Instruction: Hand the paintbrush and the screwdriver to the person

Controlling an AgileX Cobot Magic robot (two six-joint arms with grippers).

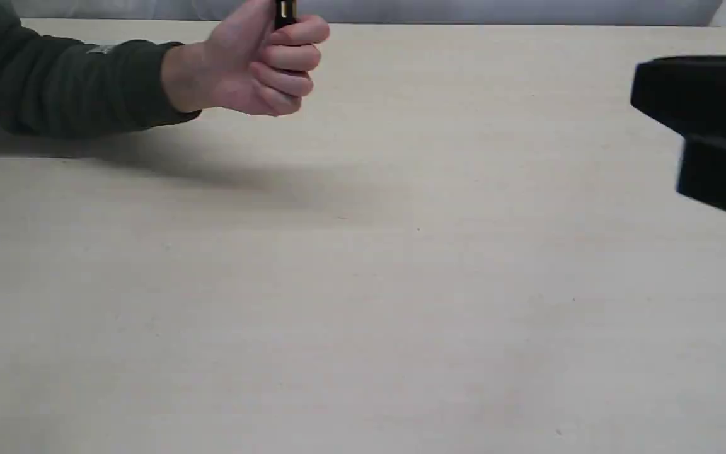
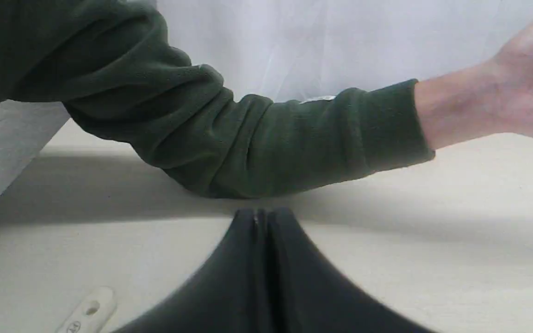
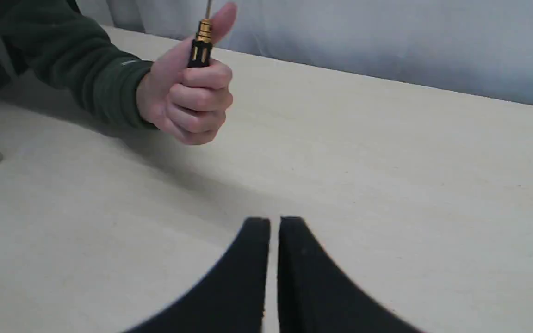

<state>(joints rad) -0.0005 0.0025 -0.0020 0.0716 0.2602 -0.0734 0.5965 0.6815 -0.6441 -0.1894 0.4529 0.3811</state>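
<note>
You find the screwdriver (image 3: 200, 46) in the person's hand (image 3: 188, 97), not in either gripper. The fist is closed around the black handle, the thumb stands up beside it, and the gold rings and thin shaft rise upright above the fingers. In the exterior view only a short black and gold piece of the screwdriver (image 1: 285, 12) shows above the hand (image 1: 262, 63), which is held well above the table (image 1: 363, 284).

Your right gripper (image 3: 273, 222) is well apart from the hand, with bare table between them. Its jaws stand almost together, leaving only a thin slit, and they hold nothing. The screwdriver is ahead of these jaws and off to one side, not in line with the slit. In the exterior view the right arm (image 1: 709, 120) is a blurred black shape far from the hand.

Your left gripper (image 2: 262, 217) has its jaws pressed together and empty. It points at the dark green sleeve (image 2: 248, 143), whose elbow rests on the table just in front of the tips; the hand (image 2: 525, 92) is off toward the edge of that view.

The paintbrush (image 2: 88, 312) lies flat on the table, well away from the hand and on the near side of the elbow. Only its pale handle end with the hole shows, close beside the left gripper's body and outside the jaws.
</note>
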